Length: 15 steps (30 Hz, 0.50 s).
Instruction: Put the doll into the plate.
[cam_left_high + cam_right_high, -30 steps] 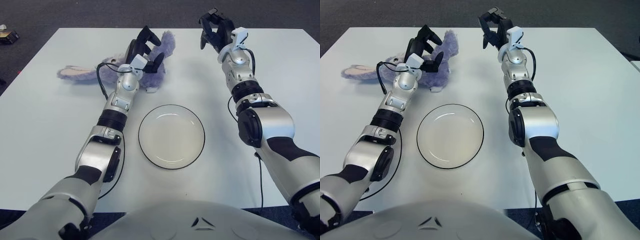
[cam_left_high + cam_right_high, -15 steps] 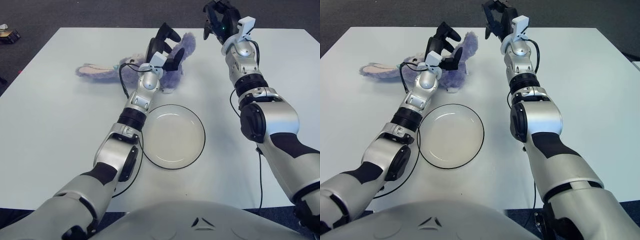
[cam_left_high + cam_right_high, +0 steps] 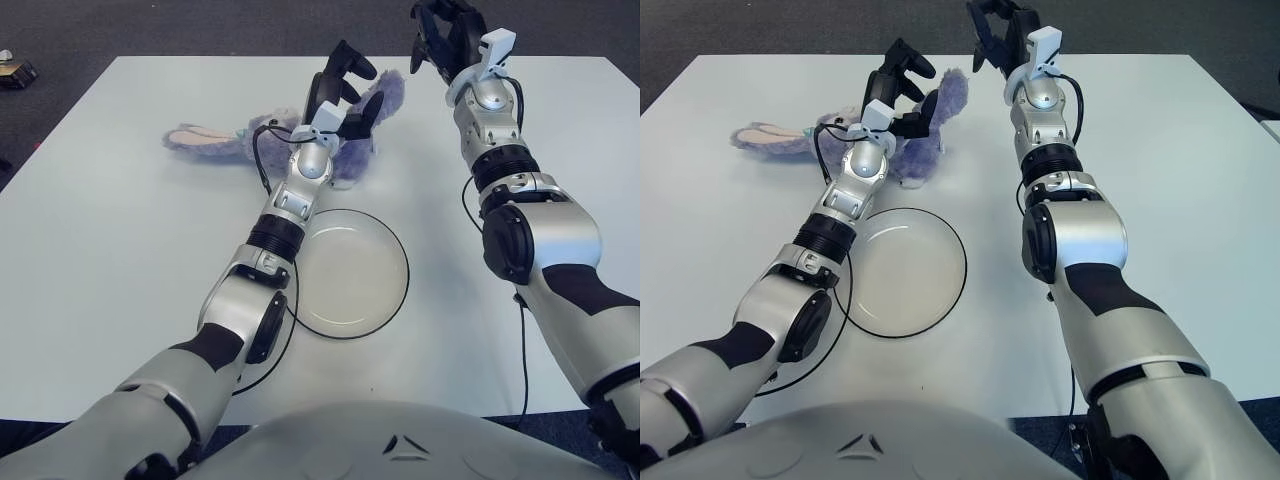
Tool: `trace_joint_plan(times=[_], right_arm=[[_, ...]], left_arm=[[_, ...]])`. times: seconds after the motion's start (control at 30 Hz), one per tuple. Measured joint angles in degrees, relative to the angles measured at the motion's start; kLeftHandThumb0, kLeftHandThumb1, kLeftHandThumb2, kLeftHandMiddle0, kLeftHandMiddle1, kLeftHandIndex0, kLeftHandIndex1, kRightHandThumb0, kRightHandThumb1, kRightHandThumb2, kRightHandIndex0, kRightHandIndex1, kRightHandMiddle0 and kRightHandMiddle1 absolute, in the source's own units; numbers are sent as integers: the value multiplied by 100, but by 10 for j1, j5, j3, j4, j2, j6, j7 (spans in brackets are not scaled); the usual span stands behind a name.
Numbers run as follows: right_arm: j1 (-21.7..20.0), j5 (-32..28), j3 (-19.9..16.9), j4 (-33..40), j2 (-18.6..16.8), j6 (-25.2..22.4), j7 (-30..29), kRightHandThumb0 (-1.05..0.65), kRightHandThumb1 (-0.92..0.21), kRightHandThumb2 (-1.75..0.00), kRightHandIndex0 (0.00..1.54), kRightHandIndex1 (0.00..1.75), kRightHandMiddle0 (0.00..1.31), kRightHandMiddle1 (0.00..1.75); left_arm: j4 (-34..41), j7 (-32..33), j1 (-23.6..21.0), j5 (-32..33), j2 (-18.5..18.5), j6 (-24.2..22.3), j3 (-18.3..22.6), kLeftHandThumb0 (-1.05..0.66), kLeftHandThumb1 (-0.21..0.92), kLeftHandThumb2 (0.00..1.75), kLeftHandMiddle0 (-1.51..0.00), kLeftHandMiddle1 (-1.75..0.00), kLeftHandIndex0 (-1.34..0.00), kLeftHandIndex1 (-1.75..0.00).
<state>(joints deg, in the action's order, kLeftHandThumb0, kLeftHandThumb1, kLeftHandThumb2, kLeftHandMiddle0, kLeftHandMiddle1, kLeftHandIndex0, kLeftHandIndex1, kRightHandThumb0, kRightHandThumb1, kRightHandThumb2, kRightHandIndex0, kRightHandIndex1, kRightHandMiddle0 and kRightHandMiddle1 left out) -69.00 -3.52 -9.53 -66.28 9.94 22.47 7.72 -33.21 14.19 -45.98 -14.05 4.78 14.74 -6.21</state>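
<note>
Doll (image 3: 330, 140), purple and plush, lies in the upper middle of the frame, and much of its body is hidden behind my left hand (image 3: 340, 95). Only its long pale-lined ears stretch clear to the left across the white table (image 3: 100, 260), with a rounded purple end poking out to the right of my fingers (image 3: 352, 62). I cannot make out its face or limbs. My left hand sits over the doll's body, black fingers curled about the plush, holding it; whether the doll is lifted off the tabletop or still pressed to it, I cannot tell. My right hand (image 3: 1002, 25) shows at the top edge, right of the doll, partly cut off by the frame; its dark fingers look bent, but I cannot tell how far.

The plate (image 3: 385, 300), white with a thin dark rim, lies in the middle of the frame, below the doll. My left forearm crosses over its left rim, hiding that part. Nothing lies in it.
</note>
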Motion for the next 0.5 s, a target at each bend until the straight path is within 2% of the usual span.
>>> trace_joint_plan(times=[0.1, 0.23, 0.5], right_arm=[[0, 0, 1, 0, 0, 1, 0, -35, -92, -39, 89, 175, 34, 160], [0, 1, 1, 0, 1, 1, 0, -35, -92, -39, 87, 175, 34, 161], [0, 1, 1, 0, 5, 1, 0, -35, -92, -39, 86, 175, 34, 160]], left_arm=[[15, -13, 8, 13, -1, -3, 4, 41, 51, 106, -46, -174, -45, -175], [65, -50, 32, 44, -4, -22, 12, 38, 63, 81, -47, -161, -40, -175], [114, -73, 52, 59, -7, -54, 16, 37, 67, 71, -48, -157, -38, -175]])
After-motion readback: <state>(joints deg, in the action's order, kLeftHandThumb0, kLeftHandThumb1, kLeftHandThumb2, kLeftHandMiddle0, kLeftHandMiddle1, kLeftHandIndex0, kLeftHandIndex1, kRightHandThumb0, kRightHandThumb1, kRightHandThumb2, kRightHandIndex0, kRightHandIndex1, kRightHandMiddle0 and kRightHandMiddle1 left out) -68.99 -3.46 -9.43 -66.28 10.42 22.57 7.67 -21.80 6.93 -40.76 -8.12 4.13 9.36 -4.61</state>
